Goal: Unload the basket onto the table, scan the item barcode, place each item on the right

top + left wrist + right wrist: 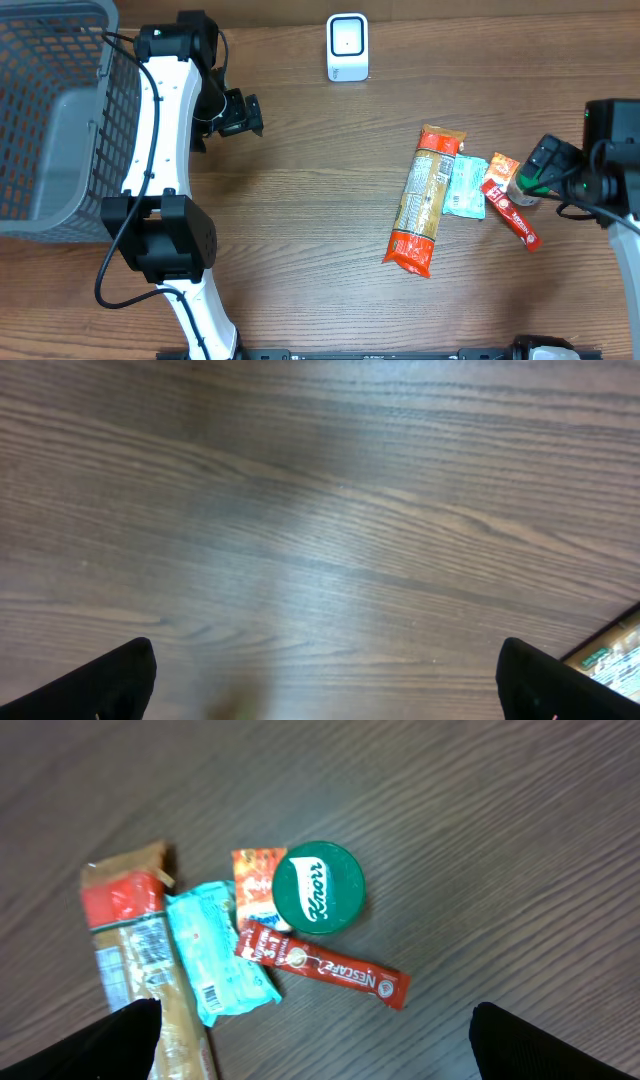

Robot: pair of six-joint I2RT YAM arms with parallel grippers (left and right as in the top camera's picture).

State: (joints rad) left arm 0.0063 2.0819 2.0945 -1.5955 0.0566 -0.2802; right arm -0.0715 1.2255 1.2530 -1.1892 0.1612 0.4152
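Dark wood-grain table (300, 220) bears scanner (347, 47), basket (75, 130), packets (428, 200).

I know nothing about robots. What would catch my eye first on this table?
Probably the colourful huddle of groceries on the right side of the wooden table: a long orange packet, a small teal packet, a red coffee stick and a green-lidded jar. On the far left stands a big grey basket with a white robot arm beside it, and a small white scanner sits at the top middle of the overhead view.
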